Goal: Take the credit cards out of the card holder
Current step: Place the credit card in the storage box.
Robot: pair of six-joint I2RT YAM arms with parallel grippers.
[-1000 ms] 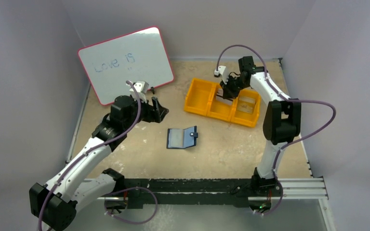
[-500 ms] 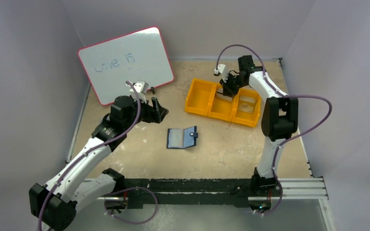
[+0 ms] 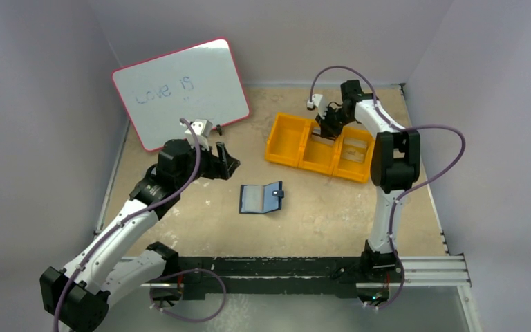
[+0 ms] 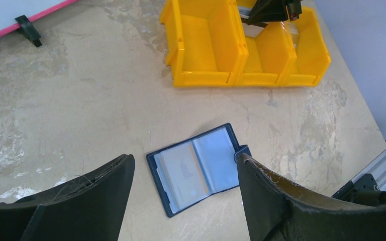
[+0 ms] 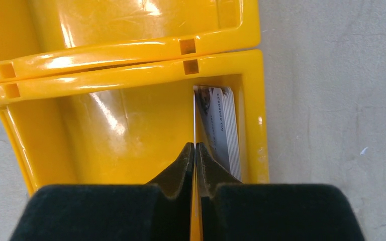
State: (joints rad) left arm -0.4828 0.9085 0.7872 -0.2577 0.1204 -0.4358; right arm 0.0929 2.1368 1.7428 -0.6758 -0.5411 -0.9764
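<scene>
The dark navy card holder (image 3: 261,198) lies open on the table, and in the left wrist view (image 4: 196,168) a pale card (image 4: 181,170) shows in its see-through left pocket. My left gripper (image 3: 227,160) is open and empty, up and to the left of the holder; its view looks down on the holder (image 4: 185,160). My right gripper (image 3: 332,128) is shut on a thin whitish credit card (image 5: 194,120), seen edge-on, inside a compartment of the orange tray (image 5: 130,75). Several more cards (image 5: 225,131) lean against that compartment's wall beside the fingertips.
The orange three-compartment tray (image 3: 281,149) stands at the back right. A whiteboard (image 3: 180,90) with a pink rim leans at the back left, behind the left gripper. A metal rail (image 3: 429,270) runs along the near edge.
The right arm's elbow has swung slightly left, while its gripper stays over the tray with the card. The left gripper and the holder have barely moved.
</scene>
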